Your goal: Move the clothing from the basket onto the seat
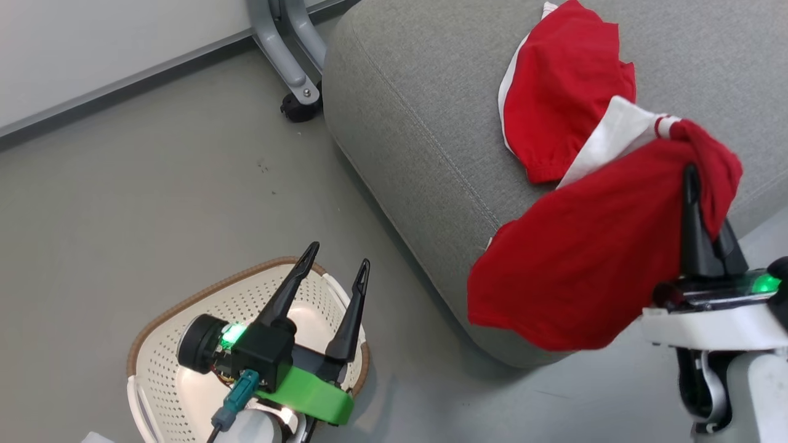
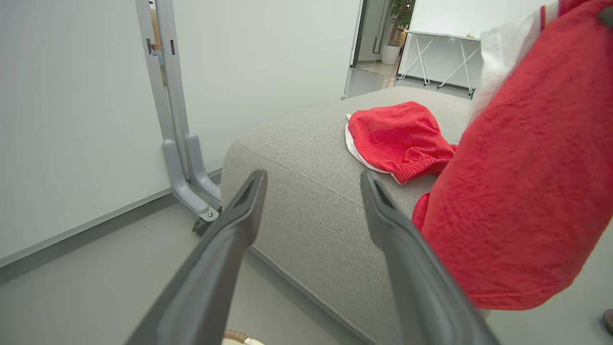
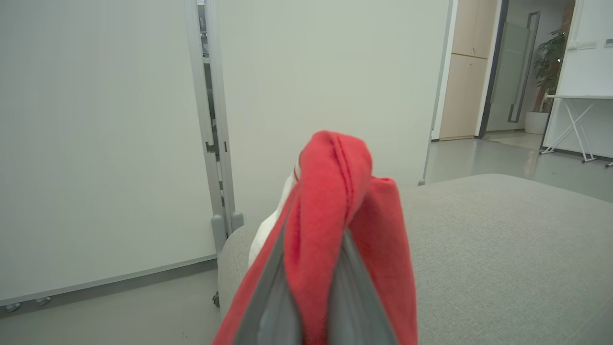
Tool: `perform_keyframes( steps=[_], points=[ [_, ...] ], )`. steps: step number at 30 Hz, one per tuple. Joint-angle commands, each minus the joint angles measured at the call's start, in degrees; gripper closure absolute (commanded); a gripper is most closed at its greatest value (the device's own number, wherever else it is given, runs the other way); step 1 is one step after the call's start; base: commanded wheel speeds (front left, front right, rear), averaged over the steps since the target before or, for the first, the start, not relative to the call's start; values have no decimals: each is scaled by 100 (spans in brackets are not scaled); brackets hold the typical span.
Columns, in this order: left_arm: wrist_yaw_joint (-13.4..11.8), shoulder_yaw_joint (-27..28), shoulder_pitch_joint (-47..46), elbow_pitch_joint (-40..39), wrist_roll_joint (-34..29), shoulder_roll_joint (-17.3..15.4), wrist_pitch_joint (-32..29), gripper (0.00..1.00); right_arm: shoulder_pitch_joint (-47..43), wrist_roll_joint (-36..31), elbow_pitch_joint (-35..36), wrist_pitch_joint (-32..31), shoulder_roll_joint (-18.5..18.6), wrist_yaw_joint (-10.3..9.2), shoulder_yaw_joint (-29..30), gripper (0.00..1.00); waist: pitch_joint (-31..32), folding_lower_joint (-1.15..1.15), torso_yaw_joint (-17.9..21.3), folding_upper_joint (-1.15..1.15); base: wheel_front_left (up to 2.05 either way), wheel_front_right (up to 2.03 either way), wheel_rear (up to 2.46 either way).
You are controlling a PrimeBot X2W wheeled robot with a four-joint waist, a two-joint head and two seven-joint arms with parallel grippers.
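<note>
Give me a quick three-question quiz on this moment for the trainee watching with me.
1. True or false: the left end effector is open over the basket, holding nothing.
2. The right end effector is shut on: A the hanging red garment; B a basket handle; C nothing.
3. How many garments lie on the seat, free of any end effector?
Key: 1 true; 2 A; 3 one, the crumpled red garment.
</note>
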State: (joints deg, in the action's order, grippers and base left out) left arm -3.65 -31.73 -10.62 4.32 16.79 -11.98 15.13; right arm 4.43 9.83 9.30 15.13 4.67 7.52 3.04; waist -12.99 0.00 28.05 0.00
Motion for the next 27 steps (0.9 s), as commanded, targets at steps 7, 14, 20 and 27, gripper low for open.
perform_keyframes(
  steps=[7, 14, 20, 27],
  points=[
    [170, 17, -388, -12, -164, -95, -3, 0, 1557, 286, -220, 1, 463, -6, 362, 100, -846, 0, -561, 0, 0, 0, 0],
    [303, 3, -825, -190, -256, -254, -165, 0, 3812, 613, -1144, 1, 1386, -6, 694, 100, -1736, 0, -1046, 0, 0, 0, 0],
    [324, 28, -1203, -490, -365, -330, -283, 0, 5415, 652, -2181, 0, 2132, -6, 929, 100, -2420, 0, -1397, 0, 0, 0, 0],
    [340, 22, -1369, -600, -372, -412, -379, 0, 5673, 390, -3485, 1, 2254, -6, 1079, 100, -2797, 0, -1502, 0, 0, 0, 0]
  ],
)
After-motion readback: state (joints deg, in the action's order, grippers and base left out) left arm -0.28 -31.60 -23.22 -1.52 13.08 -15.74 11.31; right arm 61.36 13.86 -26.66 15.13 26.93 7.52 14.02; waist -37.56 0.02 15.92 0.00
